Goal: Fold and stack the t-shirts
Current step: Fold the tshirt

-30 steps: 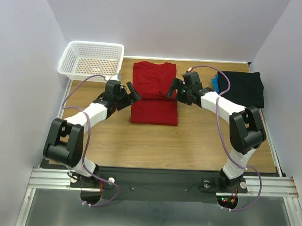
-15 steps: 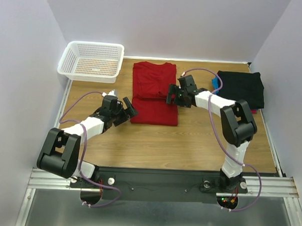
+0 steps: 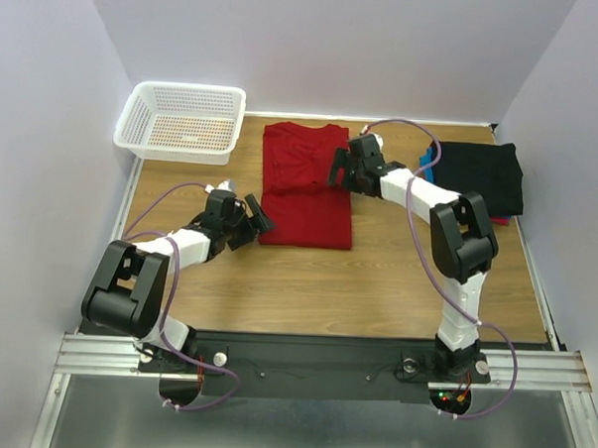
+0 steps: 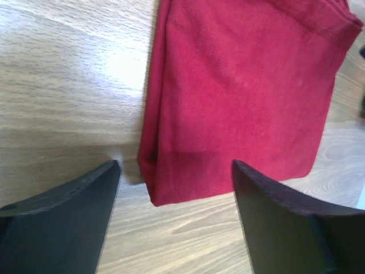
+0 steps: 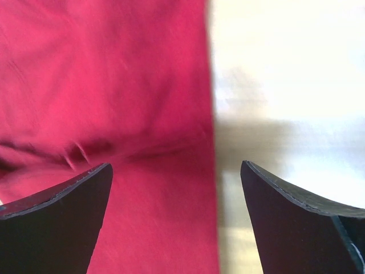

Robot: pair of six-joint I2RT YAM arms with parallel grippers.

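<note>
A: Nearest first?

B: Spread wide and holding nothing, the left pincer (image 3: 254,222), just off the near corner of the red t-shirt (image 3: 305,209) at 8 o'clock. Layered edges plain there in the wrist view.

A: Farther along?

B: Likewise spread and empty, the right pincer (image 3: 338,171), straddling the shirt's side edge at 2 o'clock, half over cloth, half over bare tabletop (image 3: 306,284).

A: And the shirt?

B: Flat at mid-tabletop, narrowed to a long rectangle, not yet halved. Farther off, a folded black t-shirt (image 3: 480,174) at 2 o'clock, a sliver of blue t-shirt (image 3: 427,166) at its left edge. White basket (image 3: 173,151) at 10 o'clock.

A: Risks?

B: Probably pinching only the top layer, dragging the side fold open. Uneven lift too, with grips at different points along the shirt, so likely a skewed crease. Possibly scraping wood if closing too low.
</note>
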